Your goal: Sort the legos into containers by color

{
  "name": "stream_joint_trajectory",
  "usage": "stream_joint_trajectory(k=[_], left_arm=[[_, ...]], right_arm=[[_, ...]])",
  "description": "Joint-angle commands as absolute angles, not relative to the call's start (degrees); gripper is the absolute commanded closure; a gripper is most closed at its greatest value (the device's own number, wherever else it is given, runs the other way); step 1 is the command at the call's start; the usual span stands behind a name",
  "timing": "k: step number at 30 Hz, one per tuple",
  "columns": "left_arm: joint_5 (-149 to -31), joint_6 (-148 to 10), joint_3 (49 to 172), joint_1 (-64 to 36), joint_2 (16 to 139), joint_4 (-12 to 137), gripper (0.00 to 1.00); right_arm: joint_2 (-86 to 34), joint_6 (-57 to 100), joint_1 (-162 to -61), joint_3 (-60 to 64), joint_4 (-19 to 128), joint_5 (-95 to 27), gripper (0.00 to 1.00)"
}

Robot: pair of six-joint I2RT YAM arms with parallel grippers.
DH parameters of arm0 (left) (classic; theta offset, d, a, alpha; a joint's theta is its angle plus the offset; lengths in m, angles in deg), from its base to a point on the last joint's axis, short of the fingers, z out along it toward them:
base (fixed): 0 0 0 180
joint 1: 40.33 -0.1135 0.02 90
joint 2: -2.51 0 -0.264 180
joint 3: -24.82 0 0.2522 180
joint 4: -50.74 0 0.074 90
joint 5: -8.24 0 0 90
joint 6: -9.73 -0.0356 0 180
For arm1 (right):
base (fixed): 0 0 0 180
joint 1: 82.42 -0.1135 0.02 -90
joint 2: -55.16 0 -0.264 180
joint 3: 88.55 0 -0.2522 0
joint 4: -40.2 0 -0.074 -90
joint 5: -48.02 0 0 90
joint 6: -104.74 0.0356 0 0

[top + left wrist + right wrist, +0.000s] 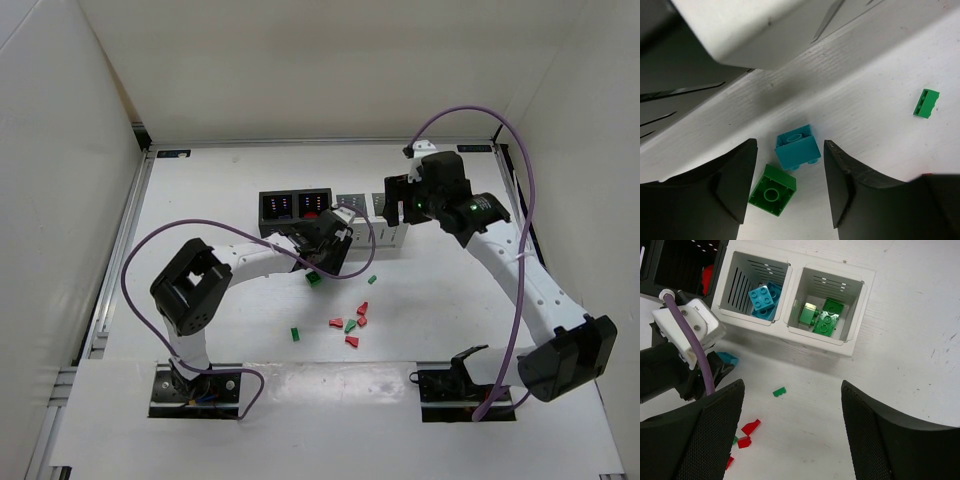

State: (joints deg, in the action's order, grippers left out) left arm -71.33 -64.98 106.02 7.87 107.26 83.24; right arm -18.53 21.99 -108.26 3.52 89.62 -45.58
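In the left wrist view my left gripper (790, 150) is open low over the table, with a teal brick (797, 147) and a green brick (772, 190) lying between its fingers, not gripped. The green brick also shows in the top view (314, 279). The containers (283, 207) stand in a row. The left white bin (730, 285) holds teal bricks (765, 297), the right white bin (857, 315) holds green bricks (825, 317), and a black bin (315, 205) holds something red. My right gripper (792, 395) is open and empty, high above the table in front of the white bins.
Loose red pieces (352, 341) and small green pieces (295, 333) lie on the table in front of the bins. A small green piece (779, 391) lies below my right gripper. White walls enclose the table. A purple cable (140, 260) loops by each arm.
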Motion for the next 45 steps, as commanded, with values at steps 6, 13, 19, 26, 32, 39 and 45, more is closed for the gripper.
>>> stream_joint_trajectory(k=[6, 13, 19, 26, 32, 39, 45], left_arm=[[-72.6, -63.7, 107.4, 7.9, 108.2, 83.2, 0.37], [-72.2, -63.3, 107.7, 8.0, 109.0, 83.2, 0.42], [-71.6, -63.1, 107.9, 8.2, 107.5, 84.3, 0.51], [-70.7, -66.5, 108.6, 10.5, 98.2, 89.1, 0.54], [-68.5, -70.4, 113.4, 9.8, 89.5, 87.8, 0.54], [-70.8, -72.6, 130.0, 6.2, 101.9, 90.3, 0.54], [-71.5, -72.5, 136.5, 4.6, 107.9, 91.8, 0.51]], right_arm=[[-19.7, 21.9, -107.6, 2.5, 89.8, -44.2, 0.20], [-19.6, 21.6, -108.1, 2.5, 90.0, -44.3, 0.20], [-19.2, 21.8, -108.0, 2.5, 90.0, -44.4, 0.20], [-17.2, 23.3, -107.4, 3.2, 89.9, -46.9, 0.20], [-10.6, 25.0, -103.7, 8.7, 85.8, -46.8, 0.18], [-8.1, 26.3, -101.3, 11.2, 84.2, -47.6, 0.18], [-8.0, 26.8, -99.8, 11.4, 83.8, -45.9, 0.16]])
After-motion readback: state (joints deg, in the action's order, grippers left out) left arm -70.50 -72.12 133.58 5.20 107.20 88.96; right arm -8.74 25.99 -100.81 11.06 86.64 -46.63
